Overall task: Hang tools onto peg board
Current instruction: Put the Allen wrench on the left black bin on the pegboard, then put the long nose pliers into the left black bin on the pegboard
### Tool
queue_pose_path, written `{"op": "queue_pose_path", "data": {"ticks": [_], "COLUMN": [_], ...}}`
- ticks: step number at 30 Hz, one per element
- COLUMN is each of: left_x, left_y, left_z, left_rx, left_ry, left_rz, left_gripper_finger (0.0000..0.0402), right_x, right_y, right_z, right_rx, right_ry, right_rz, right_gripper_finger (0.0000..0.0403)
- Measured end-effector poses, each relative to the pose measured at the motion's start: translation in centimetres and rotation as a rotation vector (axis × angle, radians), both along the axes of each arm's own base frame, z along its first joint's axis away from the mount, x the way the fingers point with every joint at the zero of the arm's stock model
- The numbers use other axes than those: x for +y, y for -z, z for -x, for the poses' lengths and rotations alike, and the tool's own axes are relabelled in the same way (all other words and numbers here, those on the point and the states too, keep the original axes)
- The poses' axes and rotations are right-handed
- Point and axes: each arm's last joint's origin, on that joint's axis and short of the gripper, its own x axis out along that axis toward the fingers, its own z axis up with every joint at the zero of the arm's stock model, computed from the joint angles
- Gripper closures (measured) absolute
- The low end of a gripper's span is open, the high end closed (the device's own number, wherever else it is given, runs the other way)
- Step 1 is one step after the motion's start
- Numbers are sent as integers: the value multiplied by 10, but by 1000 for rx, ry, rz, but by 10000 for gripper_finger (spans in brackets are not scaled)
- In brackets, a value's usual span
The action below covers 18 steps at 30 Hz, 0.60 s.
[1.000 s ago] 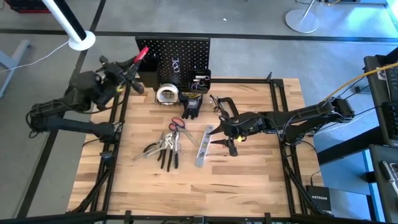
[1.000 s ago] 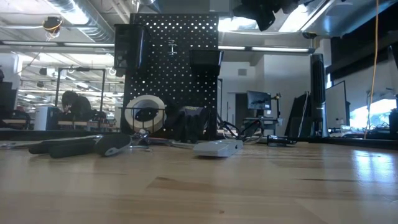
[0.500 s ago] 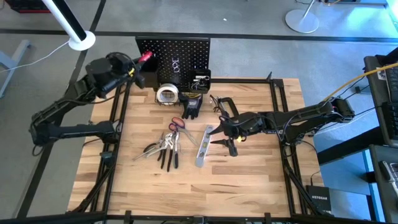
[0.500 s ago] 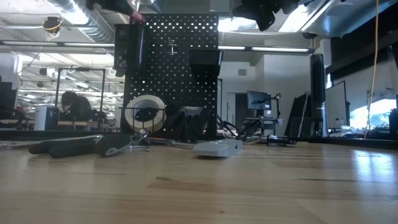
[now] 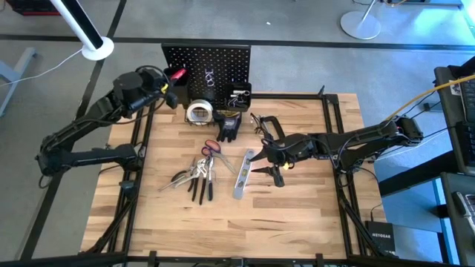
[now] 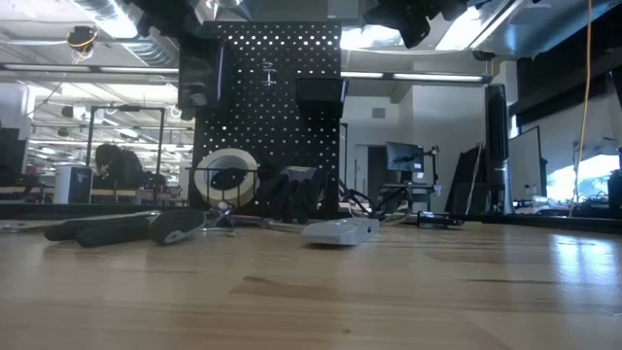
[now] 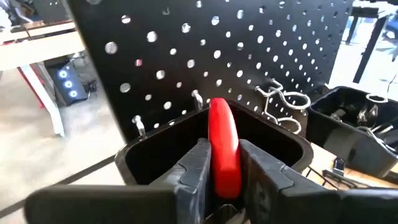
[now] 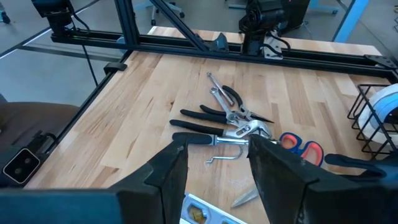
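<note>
**Red handle over the peg board's left bin**

Red-handled tool sits clamped between the left gripper's two dark fingers, its red grip sticking up out of them. It hangs at the mouth of a black bin fixed to the peg board; whether it touches the bin I cannot tell. From above, the left gripper is at the board's upper left corner, off the back edge of the wooden table.

Pale tape roll sits in a wire basket at the board's foot. Black gloves lie just in front of the board. Red-handled scissors lie near the table's middle, touching a pile of black-handled pliers. Silver level bar lies to their right.

Right gripper hovers beside the level's upper end, jaws parted, nothing between its fingers.
</note>
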Motion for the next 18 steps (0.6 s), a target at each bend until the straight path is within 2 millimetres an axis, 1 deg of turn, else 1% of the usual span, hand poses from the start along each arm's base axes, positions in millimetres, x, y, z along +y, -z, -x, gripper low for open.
{"op": "queue_pose_path", "data": {"ticks": [5, 9, 13, 16, 18], "left_x": [0, -1, -7, -15, -22], "left_y": [0, -5, -25, -43, -51], "left_z": [2, 3, 7, 10, 10], "left_rx": [-27, -23, -73, -130, -148], "left_ry": [-20, -24, 4, 86, 162], "left_rz": [17, 10, -28, -54, -54], "left_gripper_finger": [307, 273, 236, 219, 213], "right_x": [0, 0, 0, 0, 0], "right_y": [0, 0, 0, 0, 0], "right_z": [0, 0, 0, 0, 0], "right_rx": [-1, -1, -1, 0, 0], "right_ry": [-4, -4, -4, -4, -4], "right_rz": [-2, -2, -2, -1, -1], "right_gripper_finger": [233, 233, 233, 233, 233]}}
